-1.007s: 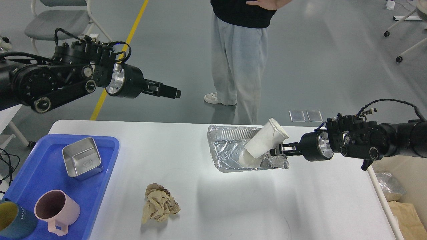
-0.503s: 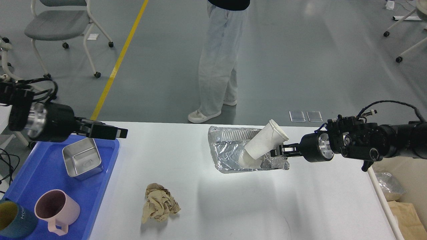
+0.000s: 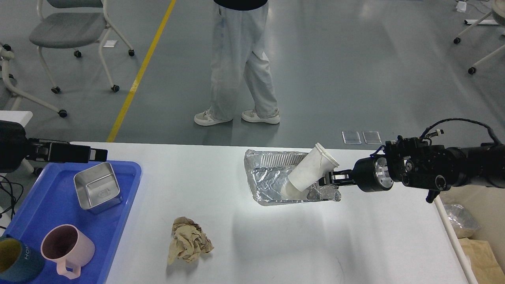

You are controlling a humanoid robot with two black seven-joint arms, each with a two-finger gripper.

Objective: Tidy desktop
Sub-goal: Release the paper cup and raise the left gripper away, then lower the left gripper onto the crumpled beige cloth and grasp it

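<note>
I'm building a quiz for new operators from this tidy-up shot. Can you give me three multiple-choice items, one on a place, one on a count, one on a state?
1. Where does the crumpled brown paper ball lie?
A. in the blue plastic tray
B. on the bare white desktop
C. in the foil tray

2. How many cups or mugs stand in the blue plastic tray?
A. none
B. two
C. four

3. How does the white paper cup sit?
A. tilted, its base down in the crumpled silver foil tray
B. upright on the desktop
C. flat on the floor

Answers:
1 B: the ball rests on the white desktop, apart from both trays.
2 B: a pink mug and a dark teal cup stand there, beside a square steel container.
3 A: the cup leans toward the right gripper, its base inside the foil tray.
</note>
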